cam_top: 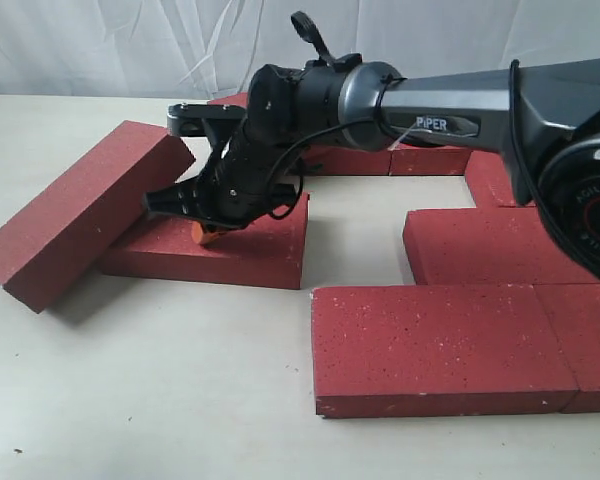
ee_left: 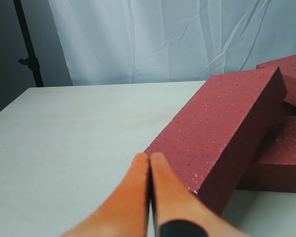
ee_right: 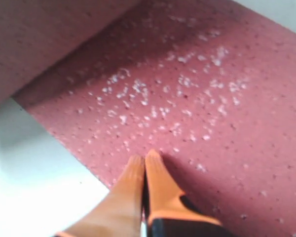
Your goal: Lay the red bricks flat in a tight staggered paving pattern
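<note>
A tilted brick (cam_top: 75,215) sits left of the flat brick (cam_top: 265,250). Its near end is down on the table (cam_top: 130,400), and its far end is propped up on the flat brick's left edge. The left wrist view shows the same lean, with the tilted brick (ee_left: 222,133) overlapping the flat brick (ee_left: 286,158). The left gripper (ee_left: 149,157) is held well back from the bricks, high above the table, pointing nearly level towards the tilted brick. Its orange fingers (ee_left: 133,197) are pressed together with nothing between them.

The right gripper (cam_top: 212,233) reaches across from the right and points down at the left part of the flat brick's top face. Its fingers (ee_right: 163,192) are also closed together and empty. The tips are at the speckled surface (ee_right: 197,98), but I cannot tell whether they touch it.

Right of the flat brick is a strip of bare table, then the laid bricks (cam_top: 440,345). They lie flat, several edge to edge, and run round behind the flat brick towards the curtain (cam_top: 100,50).
</note>
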